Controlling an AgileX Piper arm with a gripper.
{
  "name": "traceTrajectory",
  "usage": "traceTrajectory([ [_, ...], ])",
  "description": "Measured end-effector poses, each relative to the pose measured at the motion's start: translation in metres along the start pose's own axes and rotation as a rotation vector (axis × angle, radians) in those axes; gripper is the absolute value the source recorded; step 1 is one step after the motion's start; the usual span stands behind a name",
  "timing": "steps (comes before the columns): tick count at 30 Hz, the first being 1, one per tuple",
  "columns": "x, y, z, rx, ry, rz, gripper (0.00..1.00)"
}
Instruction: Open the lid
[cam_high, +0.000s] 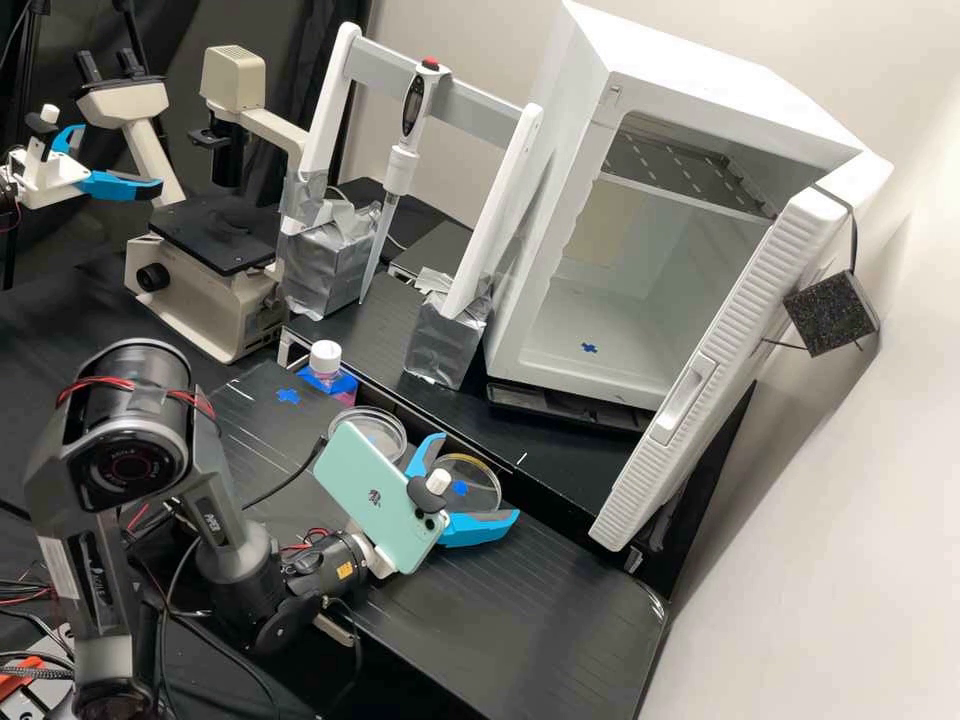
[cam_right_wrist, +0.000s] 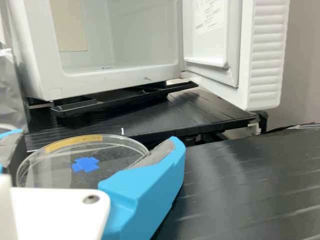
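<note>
Dish (cam_right_wrist: 55, 165) lies between the spread fingers of the claw (cam_high: 475, 477).

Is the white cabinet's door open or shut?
Open: the door stands swung aside, with the cabinet's inner shelf and floor exposed.

Door sheet: wht. paper w/ lines of small print (cam_right_wrist: 209, 14), stuck on inner side of cabinet door (cam_right_wrist: 265, 60); too small to read
Phone logo: emblem on back of mint phone (cam_high: 365, 460)
Arm lettering: short wht. word on link of dk. grey arm (cam_high: 213, 530)
Joint cap: ring of tiny print (cam_high: 128, 467), same arm; illegible
Arm stickers: yel. tag (cam_high: 345, 571) + pale strip (cam_high: 60, 566), print n/a to read
Blue X-marks: tabletop (cam_high: 288, 396), cabinet floor (cam_high: 589, 348), at clear dish (cam_right_wrist: 39, 170)
</note>
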Motion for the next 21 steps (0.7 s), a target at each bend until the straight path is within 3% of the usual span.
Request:
traceTrajectory([
  [1, 0.0001, -0.0001, 0.0002, -0.004, -0.001, -0.001, 0.0],
  [2, 0.0001, -0.0001, 0.0002, -0.006, 0.001, 0.0, 1.0],
  [10, 0.0007, -0.0004, 0.0001, -0.039, -0.011, 0.023, 1.0],
  [21, -0.0047, -0.003, -0.0041, -0.037, -0.006, 0.029, 1.0],
])
